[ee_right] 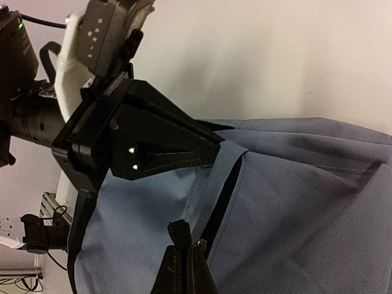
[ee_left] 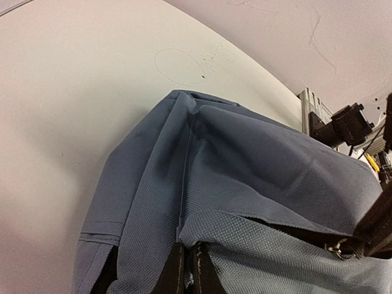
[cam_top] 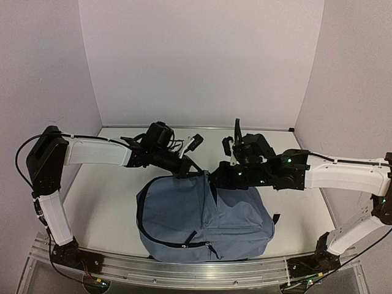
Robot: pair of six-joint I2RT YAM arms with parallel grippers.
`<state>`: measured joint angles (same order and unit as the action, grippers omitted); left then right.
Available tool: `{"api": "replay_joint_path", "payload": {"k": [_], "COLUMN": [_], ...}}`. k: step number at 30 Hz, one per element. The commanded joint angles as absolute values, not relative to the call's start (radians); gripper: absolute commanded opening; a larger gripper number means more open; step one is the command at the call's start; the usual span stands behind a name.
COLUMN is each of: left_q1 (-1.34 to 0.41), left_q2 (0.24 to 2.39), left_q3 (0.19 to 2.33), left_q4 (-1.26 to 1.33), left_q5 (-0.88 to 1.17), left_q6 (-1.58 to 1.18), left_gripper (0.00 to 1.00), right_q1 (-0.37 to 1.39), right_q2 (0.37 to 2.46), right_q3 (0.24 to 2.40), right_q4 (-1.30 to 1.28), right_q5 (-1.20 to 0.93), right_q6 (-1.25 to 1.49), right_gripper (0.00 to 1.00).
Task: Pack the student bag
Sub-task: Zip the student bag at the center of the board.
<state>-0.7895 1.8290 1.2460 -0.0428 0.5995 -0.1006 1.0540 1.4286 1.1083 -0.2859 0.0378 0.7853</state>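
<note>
Centrally, student bag (cam_top: 202,220), white table (cam_top: 104,202), lilac walls (cam_top: 202,61)

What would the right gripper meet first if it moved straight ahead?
Past the student bag zipper pull that the right gripper pinches, probably the black left gripper just ahead; depth is unclear.

left arm (cam_top: 92,151), right arm (cam_top: 346,174): white shells, black joints | left gripper (ee_right: 217,146): black wedge, two bright screws | green lights (cam_top: 288,160) on right forearm | black cable (cam_top: 16,160) beside left shoulder
</note>
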Motion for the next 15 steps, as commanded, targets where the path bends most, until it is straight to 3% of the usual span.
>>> {"api": "replay_joint_path", "payload": {"k": [1, 15], "left_q1": [-0.743, -0.671], "left_q2": [1.822, 1.819], "left_q3": [1.232, 1.247], "left_q4": [0.015, 0.033], "left_q5": [0.375, 0.273], "left_q6": [-0.183, -0.201], "left_gripper": [0.0, 0.0], "right_q1": [1.086, 1.128], "right_q2": [1.359, 1.283], "right_q3": [1.106, 1.06], "right_q4": [-0.262, -0.311], "right_q5": [-0.033, -0.064], "right_q6": [0.76, 0.766], "right_gripper": [0.0, 0.0]}}
